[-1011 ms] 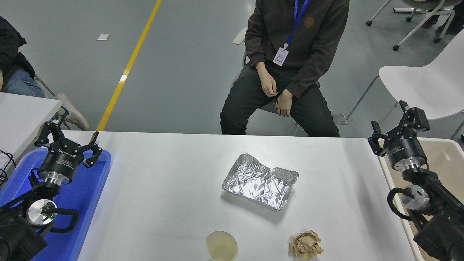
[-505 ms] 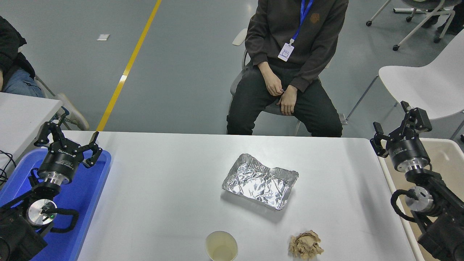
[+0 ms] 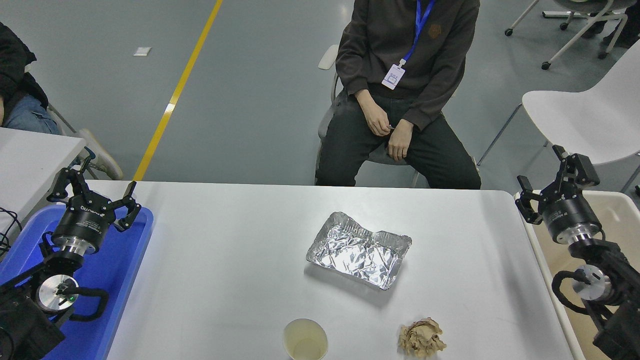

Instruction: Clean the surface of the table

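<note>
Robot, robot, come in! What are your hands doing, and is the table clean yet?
Left gripper open, over blue tray. Right gripper open, at table's right edge. Table surface not clean: foil tray, paper cup, crumpled paper remain.

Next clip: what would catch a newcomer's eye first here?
Probably the crumpled foil tray near the middle of the white table, shiny against the matte top. Next, along the near edge, a paper cup and, to its right, a brown paper wad. Then the two open black grippers at the sides: the left gripper over a blue tray, the right gripper over a beige bin, and a person seated at the far side.
</note>
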You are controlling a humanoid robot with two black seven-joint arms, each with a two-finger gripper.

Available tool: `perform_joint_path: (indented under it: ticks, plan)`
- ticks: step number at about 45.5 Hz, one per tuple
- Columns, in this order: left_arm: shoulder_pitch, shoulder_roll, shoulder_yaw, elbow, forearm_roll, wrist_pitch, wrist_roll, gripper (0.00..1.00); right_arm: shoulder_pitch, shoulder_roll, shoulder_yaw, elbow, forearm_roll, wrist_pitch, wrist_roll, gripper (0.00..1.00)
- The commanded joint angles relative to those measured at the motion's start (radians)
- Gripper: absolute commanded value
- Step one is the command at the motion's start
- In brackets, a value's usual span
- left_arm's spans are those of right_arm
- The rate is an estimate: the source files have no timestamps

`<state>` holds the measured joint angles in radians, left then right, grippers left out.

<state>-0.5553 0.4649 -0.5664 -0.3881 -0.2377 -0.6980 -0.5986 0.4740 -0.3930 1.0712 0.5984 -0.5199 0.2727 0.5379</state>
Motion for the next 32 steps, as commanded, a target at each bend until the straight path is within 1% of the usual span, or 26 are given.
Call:
perform_joint_path:
  ticks: [1, 6, 9, 12, 17, 22, 28, 32]
  plan:
    - [-0.002, 0.000, -0.001, 0.000, 0.000, 0.000, 0.000, 1.00, -0.018, -0.029, -0.063, 0.007, 0.020, 0.005, 0.039, 1.00]
    - [-0.002, 0.000, -0.001, 0.000, 0.000, -0.002, 0.000, 1.00, -0.017, 0.002, -0.048, 0.017, 0.099, 0.010, 0.040, 1.00]
    - [-0.002, 0.000, -0.001, 0.000, 0.000, -0.002, 0.000, 1.00, -0.020, -0.004, -0.060, 0.021, 0.153, 0.014, 0.040, 1.00]
    - [-0.002, -0.002, -0.001, 0.000, 0.001, -0.002, 0.000, 1.00, -0.025, -0.033, -0.082, 0.060, 0.152, 0.039, 0.033, 1.00]
    - [-0.002, -0.002, -0.001, 0.000, 0.000, -0.002, 0.000, 1.00, -0.017, -0.092, -0.160, 0.124, 0.138, 0.040, -0.004, 0.99]
    - [-0.002, -0.002, -0.001, 0.000, 0.000, -0.002, 0.000, 1.00, -0.008, -0.185, -0.217, 0.247, 0.097, 0.020, -0.113, 0.97]
    - [-0.002, -0.002, -0.001, 0.000, 0.000, -0.002, 0.000, 1.00, -0.006, -0.286, -0.217, 0.376, 0.057, 0.010, -0.291, 0.97]
    - [-0.002, -0.002, -0.001, 0.000, 0.000, -0.002, 0.000, 1.00, -0.006, -0.355, -0.205, 0.448, 0.000, 0.011, -0.354, 0.98]
